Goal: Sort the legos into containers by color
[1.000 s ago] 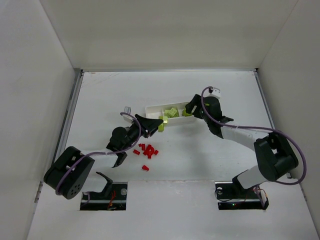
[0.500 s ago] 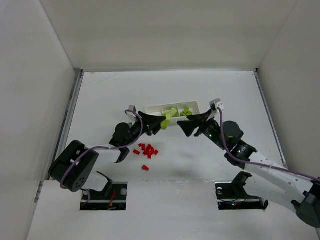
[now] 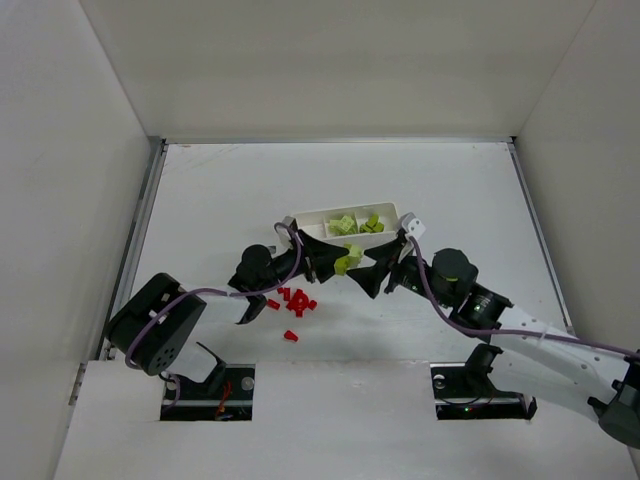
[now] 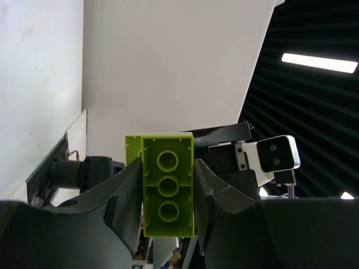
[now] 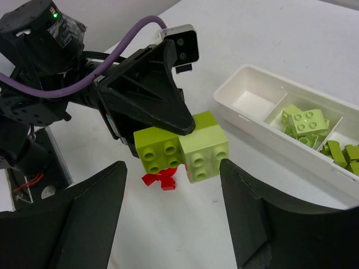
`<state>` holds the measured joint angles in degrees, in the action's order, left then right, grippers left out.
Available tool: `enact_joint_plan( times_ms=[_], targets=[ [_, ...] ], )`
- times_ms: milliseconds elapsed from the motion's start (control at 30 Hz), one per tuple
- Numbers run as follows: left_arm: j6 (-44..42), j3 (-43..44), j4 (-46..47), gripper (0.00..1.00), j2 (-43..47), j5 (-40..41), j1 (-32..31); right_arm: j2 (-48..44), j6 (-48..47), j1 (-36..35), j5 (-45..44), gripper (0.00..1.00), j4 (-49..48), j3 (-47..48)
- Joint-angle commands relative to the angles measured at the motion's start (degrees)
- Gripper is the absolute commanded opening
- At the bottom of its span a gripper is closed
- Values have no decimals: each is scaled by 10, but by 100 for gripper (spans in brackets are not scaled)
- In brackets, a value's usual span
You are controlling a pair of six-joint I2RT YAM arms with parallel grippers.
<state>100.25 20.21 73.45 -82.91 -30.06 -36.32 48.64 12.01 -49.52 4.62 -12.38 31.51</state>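
Centre frame, the left gripper (image 3: 331, 262) pinches a yellow-green lego (image 3: 348, 262); the right gripper (image 3: 370, 276) faces it, jaws spread; tray (image 3: 305, 218) just above.

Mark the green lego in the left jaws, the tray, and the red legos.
green lego (image 4: 167, 193), left wrist view, middle ring of its underside.
tray (image 5: 251, 104), right wrist view, floor of empty compartment.
red legos (image 3: 298, 299), top view, middle of the pile.

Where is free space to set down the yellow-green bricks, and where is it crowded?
Free: the white table between the long white plastic tray and the back wall, and the tray's empty left compartment. Crowded: near the tray's front, where the left arm's fingers hold the yellow-green bricks, beside the small red bricks.
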Motion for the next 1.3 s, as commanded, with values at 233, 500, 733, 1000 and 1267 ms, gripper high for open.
enact_joint_plan(
  times_ms=[233,500,733,1000,1267],
  targets=[
    [13,13,132,22,27,-52,-8,-7,-14,15,5,61,4,17],
    [12,16,128,22,49,-55,-9,4,-2,14,12,53,3,20],
    [10,16,126,22,51,-61,-9,25,7,17,13,40,-7,26],
    [-3,-8,128,21,31,-69,37,10,28,32,-13,26,-18,27],
    [-28,-27,131,20,11,-73,116,0,50,77,-17,27,-4,16]
  ],
)
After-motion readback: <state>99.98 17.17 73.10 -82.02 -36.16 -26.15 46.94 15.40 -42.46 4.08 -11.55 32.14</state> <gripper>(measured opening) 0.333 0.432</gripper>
